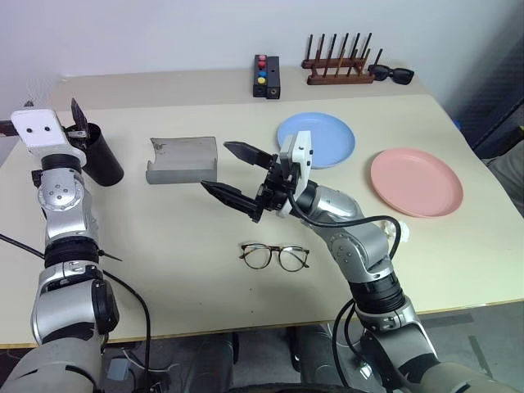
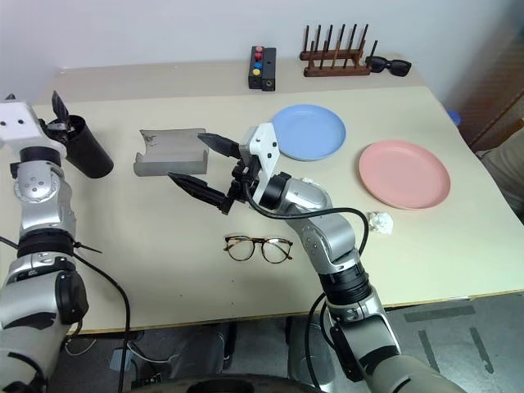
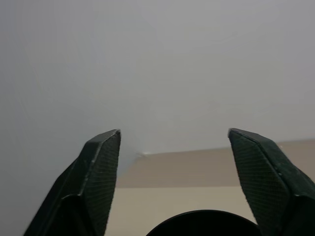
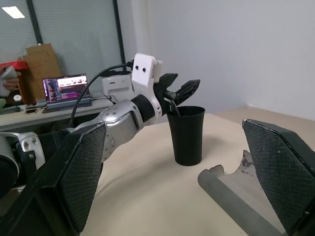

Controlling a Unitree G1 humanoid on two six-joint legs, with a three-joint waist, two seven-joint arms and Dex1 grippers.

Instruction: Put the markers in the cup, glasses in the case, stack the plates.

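Counting two plates, one cup, glasses, case; my left gripper spread above cup, right gripper spread, hovering mid-table.

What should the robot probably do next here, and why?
Probably lower the open right gripper onto the glasses. They lie loose on the table just below it, the case lies open nearby, and the left gripper stands open over the cup.

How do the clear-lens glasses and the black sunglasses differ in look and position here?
The glasses have a thin dark wire frame and clear lenses; the sunglasses are solid black. The glasses lie on the near part of the table, in front of the right gripper; the sunglasses sit at the far edge beside the wooden rack. Both rest untouched.
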